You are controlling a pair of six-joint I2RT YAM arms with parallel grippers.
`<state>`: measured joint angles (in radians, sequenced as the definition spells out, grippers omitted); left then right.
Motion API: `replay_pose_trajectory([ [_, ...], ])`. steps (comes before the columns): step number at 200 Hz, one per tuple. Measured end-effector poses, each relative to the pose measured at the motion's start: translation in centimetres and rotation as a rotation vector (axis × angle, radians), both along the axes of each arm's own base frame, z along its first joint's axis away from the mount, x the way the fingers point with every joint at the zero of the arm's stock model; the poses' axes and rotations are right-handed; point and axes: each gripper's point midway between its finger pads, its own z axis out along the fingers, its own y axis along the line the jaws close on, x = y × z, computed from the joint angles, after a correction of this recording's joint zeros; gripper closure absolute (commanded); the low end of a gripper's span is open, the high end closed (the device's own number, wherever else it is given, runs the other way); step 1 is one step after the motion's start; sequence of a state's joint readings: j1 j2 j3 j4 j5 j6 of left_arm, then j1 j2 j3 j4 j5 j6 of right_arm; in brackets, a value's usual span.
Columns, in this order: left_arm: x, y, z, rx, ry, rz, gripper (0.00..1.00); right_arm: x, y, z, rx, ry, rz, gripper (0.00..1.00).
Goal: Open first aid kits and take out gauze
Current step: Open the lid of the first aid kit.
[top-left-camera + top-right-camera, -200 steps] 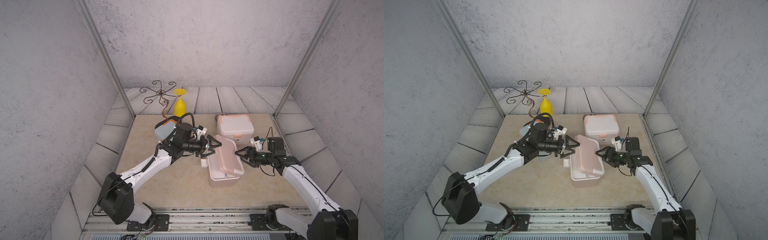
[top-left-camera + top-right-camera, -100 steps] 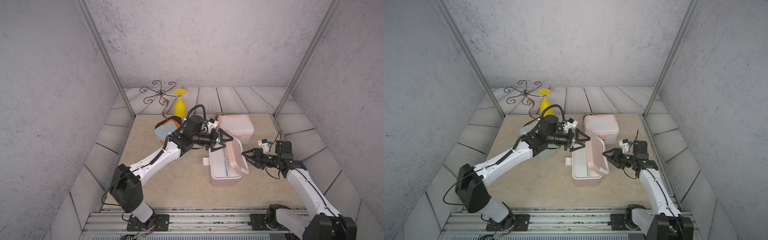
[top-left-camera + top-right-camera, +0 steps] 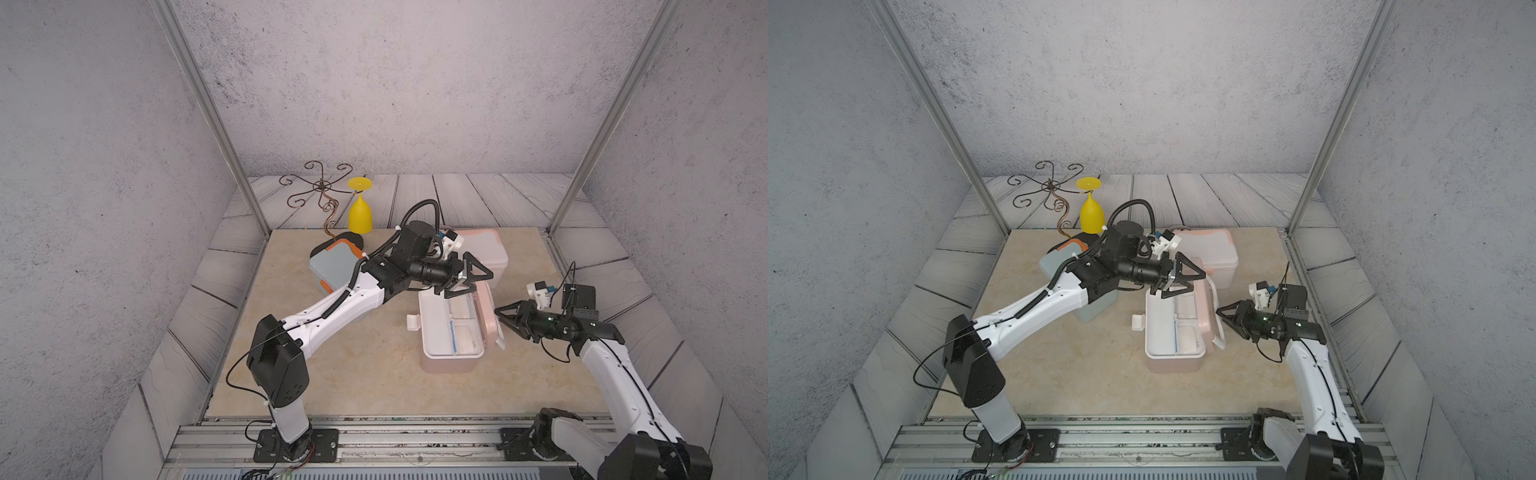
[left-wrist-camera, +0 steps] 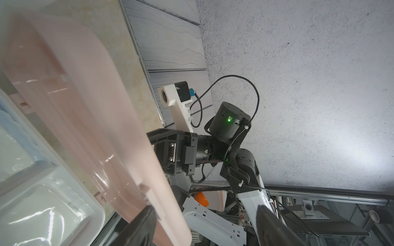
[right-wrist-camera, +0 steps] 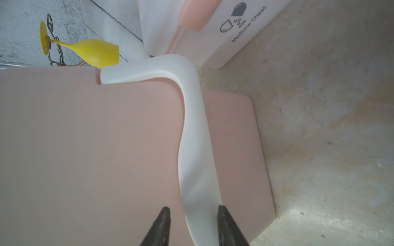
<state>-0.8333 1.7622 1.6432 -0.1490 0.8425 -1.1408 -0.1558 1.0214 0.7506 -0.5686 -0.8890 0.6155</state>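
The pink kit (image 3: 451,365) sits open in the middle, its lid (image 3: 484,305) standing up along the right side. Gauze (image 3: 468,338) packets lie in its white tray (image 3: 432,328). The left gripper (image 3: 478,281) hangs over the kit's far end, jaws spread wide. The right gripper (image 5: 193,210) straddles the lid's white handle (image 5: 191,138); whether it pinches I cannot tell.

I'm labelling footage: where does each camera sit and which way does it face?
Top views: high behind the robot, looking down on the table; left arm and right arm show.
Left wrist: on that arm, facing past the pink lid toward the right arm; left fingers show.
Right wrist: on that arm, facing the lid's handle; right fingers show.
Both wrist views share the lid.
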Motion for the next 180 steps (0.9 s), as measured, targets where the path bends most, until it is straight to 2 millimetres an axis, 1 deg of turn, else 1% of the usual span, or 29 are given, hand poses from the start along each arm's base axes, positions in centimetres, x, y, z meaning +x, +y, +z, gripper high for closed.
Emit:
replay_pose_trajectory([
  [10,-0.1,-0.5,0.0,0.002,0.0,-0.008,0.23,0.1,-0.1,0.2,-0.003,-0.006,-0.002,0.64],
  [24,-0.3,-1.2,0.1,0.005,-0.003,-0.022,0.23,0.2,-0.2,0.4,-0.006,-0.014,-0.004,0.61],
  [53,-0.8,-2.9,0.0,0.006,-0.01,-0.052,0.23,0.3,-0.3,0.3,-0.011,-0.009,-0.008,0.6],
  [86,-1.7,-4.2,-1.0,0.03,-0.007,-0.085,0.23,0.6,-0.6,0.6,-0.022,-0.015,-0.015,0.61],
  [113,-2.2,-4.1,-2.3,0.081,-0.019,-0.089,0.23,0.9,-0.7,1.3,-0.03,-0.033,-0.015,0.61],
  [133,-2.1,-3.9,-3.1,0.115,-0.035,-0.077,0.23,1.0,-0.7,1.6,-0.037,-0.044,-0.014,0.61],
  [152,-1.9,-3.6,-3.7,0.143,-0.042,-0.068,0.23,0.9,-0.8,1.5,-0.043,-0.038,-0.015,0.61],
  [169,-1.9,-3.5,-3.7,0.158,-0.052,-0.064,0.23,0.7,-0.9,1.3,-0.054,-0.027,-0.016,0.61],
  [180,-2.0,-3.7,-3.0,0.152,-0.064,-0.067,0.23,0.7,-0.9,1.2,-0.06,-0.023,-0.018,0.61],
])
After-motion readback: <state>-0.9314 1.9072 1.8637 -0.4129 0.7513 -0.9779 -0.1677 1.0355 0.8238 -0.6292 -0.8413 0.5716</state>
